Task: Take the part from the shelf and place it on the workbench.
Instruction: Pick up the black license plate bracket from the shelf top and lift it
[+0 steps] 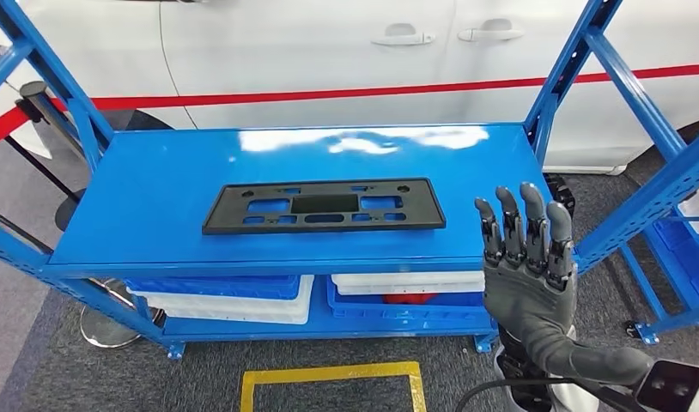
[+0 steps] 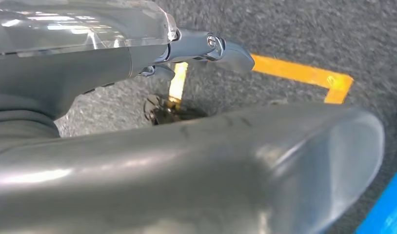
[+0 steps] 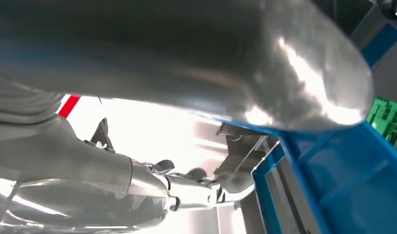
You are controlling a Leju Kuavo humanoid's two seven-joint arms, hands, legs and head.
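While the black part (image 1: pixel 323 206) lies flat on the blue shelf (image 1: pixel 157 197), the right hand (image 1: pixel 526 275) hovers beside it, fingers (image 1: pixel 535 215) spread and empty.

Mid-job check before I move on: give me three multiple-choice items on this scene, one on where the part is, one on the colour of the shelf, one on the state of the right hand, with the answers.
1. Where does the black part lie?
A. On the top deck of the shelf
B. In a bin on the lower level
C. On the floor

2. What colour is the shelf?
A. Yellow
B. Blue
C. Grey

3. What state is the right hand in?
A. Holding the part
B. Raised, holding nothing, fingers upright
C. Resting flat on the deck

Answers:
1 A: the part lies flat near the middle of the top deck.
2 B: deck and frame posts are all blue.
3 B: the hand stands beside the shelf's right end, fingers pointing up, apart from the part.
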